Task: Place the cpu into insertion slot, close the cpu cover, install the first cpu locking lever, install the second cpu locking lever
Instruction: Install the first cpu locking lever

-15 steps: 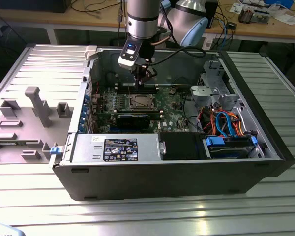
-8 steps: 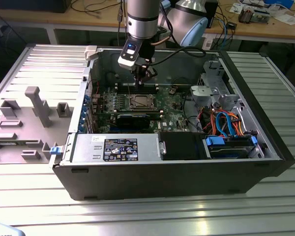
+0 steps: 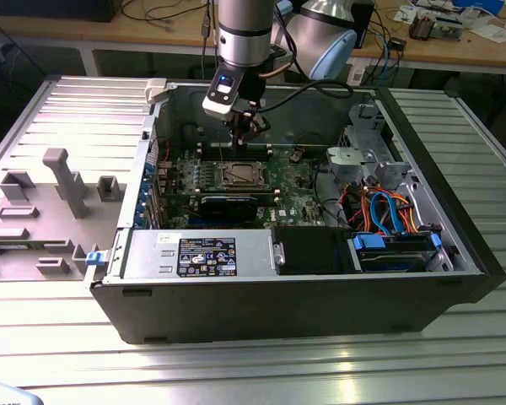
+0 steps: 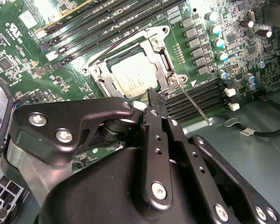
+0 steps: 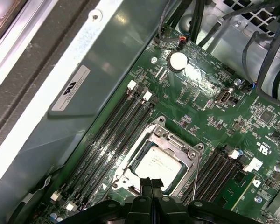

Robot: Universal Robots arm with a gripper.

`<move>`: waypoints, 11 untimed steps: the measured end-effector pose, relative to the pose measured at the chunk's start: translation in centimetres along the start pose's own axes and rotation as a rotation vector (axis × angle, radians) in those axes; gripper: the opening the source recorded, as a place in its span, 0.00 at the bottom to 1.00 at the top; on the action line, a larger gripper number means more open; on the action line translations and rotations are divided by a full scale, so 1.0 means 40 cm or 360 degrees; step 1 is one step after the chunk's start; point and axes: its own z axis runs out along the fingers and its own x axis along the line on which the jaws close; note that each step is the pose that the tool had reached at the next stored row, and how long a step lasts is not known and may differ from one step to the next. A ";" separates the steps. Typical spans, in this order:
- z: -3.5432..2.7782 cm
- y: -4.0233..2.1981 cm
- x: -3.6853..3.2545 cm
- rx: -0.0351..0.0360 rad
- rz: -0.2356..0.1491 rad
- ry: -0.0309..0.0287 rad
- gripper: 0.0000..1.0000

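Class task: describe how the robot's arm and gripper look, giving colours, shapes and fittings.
The arm is a silver-grey cylinder with a black band. A white box with a blue light is mounted on it. The gripper is black, with silver screws and narrow jaws.

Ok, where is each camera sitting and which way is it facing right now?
Exterior view: off the arm, looking down into the open computer case; arm and hand show.
First wrist view: at the wrist, facing the motherboard; hand tip shows.
Second wrist view: at the wrist, facing the motherboard; hand body shows.
Shared: the cpu in both wrist views.
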 end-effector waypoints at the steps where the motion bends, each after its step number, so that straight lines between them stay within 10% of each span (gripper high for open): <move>1: 0.000 0.000 0.000 0.0000 -0.0001 0.00000 0.11; 11: 0.000 0.000 0.000 0.0000 -0.0008 0.00000 0.11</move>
